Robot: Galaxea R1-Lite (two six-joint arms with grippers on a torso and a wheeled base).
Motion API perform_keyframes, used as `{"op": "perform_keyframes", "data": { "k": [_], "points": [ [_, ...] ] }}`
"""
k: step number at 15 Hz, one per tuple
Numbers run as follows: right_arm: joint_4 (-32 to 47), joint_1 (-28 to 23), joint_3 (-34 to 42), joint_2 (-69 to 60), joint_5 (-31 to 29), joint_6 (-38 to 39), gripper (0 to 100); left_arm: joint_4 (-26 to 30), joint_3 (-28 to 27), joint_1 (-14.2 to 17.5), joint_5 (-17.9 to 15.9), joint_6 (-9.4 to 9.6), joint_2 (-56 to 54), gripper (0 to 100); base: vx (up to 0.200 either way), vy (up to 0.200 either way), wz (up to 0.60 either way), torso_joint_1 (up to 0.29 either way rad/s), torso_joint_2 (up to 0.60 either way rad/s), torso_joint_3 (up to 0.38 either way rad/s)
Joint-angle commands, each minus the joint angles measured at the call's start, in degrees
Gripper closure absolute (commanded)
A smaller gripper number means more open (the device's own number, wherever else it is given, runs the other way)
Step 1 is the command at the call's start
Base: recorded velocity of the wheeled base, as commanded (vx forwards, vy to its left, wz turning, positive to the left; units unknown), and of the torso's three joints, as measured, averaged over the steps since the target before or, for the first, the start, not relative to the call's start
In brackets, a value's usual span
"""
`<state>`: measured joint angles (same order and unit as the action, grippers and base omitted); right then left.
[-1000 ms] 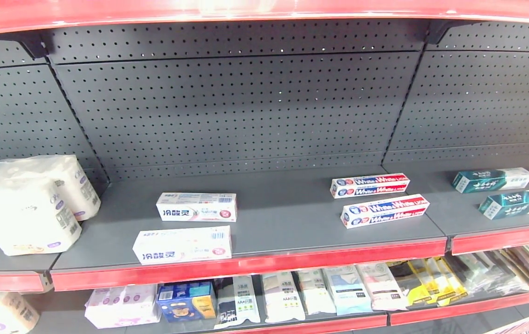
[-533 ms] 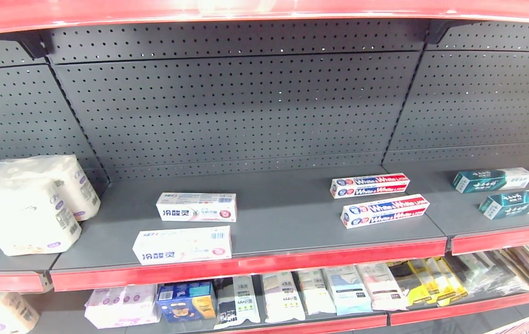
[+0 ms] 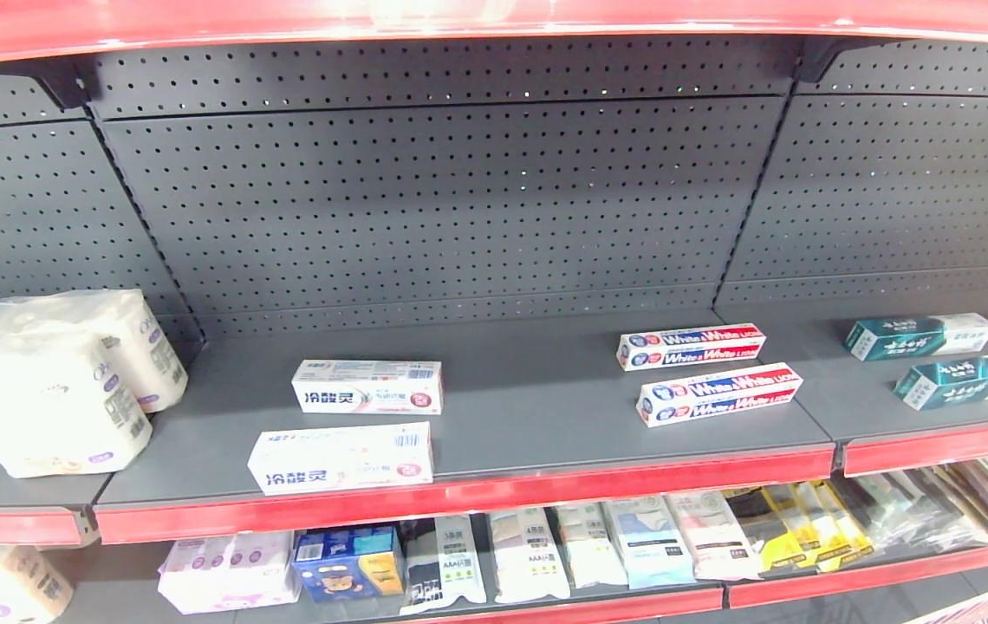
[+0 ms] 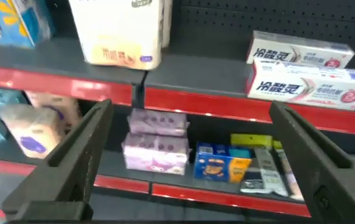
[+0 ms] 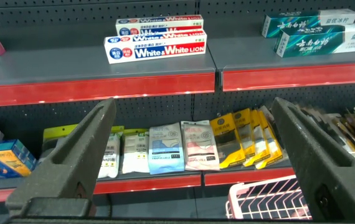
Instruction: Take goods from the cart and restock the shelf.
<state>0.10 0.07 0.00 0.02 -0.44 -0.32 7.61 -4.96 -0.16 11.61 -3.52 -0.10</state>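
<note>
Shop shelf (image 3: 537, 390), toothpaste boxes (image 3: 341, 457) paired by kind, gaps left for stock | left pincer (image 4: 191, 106) wide, empty | right pincer (image 5: 194, 101) wide, empty | pink cart (image 5: 271, 199) low right, probably nothing picked yet

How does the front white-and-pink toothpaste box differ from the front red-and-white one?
The white-and-pink box is shorter with a taller face, at the shelf's front edge, left. The red-and-white box is longer, slimmer, set back, right, slightly angled. Both lie flat, a twin behind each.
</note>
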Motion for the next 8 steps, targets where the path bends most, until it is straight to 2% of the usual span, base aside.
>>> {"op": "perform_keyframes", "data": {
  "k": [1,2,3,5,8],
  "points": [
    [-0.01,0.01,0.00,-0.02,0.00,0.05,0,-3.74,2.06,-0.02,-1.41,5.72,0.19,0,0.000,0.000,0.00,0.000,0.00,0.000],
    [-0.01,0.01,0.00,-0.02,0.00,-0.03,0,-6.55,3.20,0.07,-3.87,8.09,0.19,0,0.000,0.000,0.00,0.000,0.00,0.000],
    [-0.01,0.01,0.00,-0.02,0.00,-0.03,0,-10.24,4.87,0.07,-13.80,8.88,0.19,0,0.000,0.000,0.00,0.000,0.00,0.000],
    [-0.01,0.01,0.00,-0.02,0.00,-0.03,0,-8.13,4.08,-0.02,-14.77,9.06,0.36,0,0.000,0.000,0.00,0.000,0.00,0.000],
    [-0.01,0.01,0.00,-0.02,0.00,-0.03,0,-8.13,4.08,-0.02,-14.95,9.15,0.19,0,0.000,0.000,0.00,0.000,0.00,0.000]
  ]
}}
